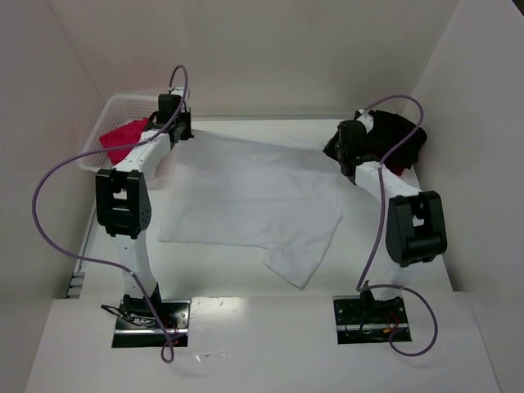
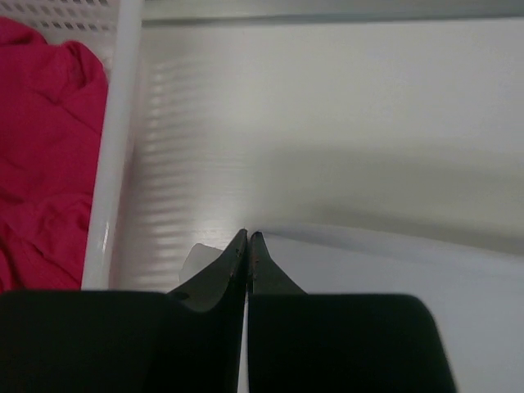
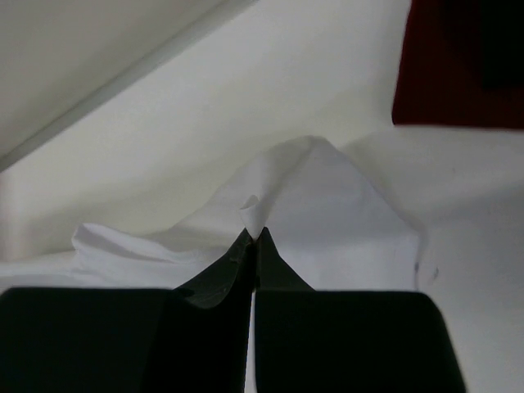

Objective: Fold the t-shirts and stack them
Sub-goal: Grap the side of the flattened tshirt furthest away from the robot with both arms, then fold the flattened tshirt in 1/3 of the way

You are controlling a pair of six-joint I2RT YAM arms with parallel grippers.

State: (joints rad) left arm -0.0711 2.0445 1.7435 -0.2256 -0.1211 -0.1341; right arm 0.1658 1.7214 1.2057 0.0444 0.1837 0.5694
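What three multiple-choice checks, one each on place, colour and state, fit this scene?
1. The bright pink cloth t-shirt lies: A in the white plastic lattice basket; B mid-table; C at far right.
2. The flat-spread cloth t-shirt mid-table is: A black; B white; C dark red.
3. The right gripper is: A open; B shut, empty; C shut on the flat-spread cloth t-shirt.
1A, basket walls surround it; 2B, plain white cloth; 3C, a fold sits pinched between its fingertips.

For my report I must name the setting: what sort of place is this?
Probably a lab robot test bench, not a home: a left arm and right arm bolted to a white table, plain white panels around it, and a white t-shirt spread out between them.
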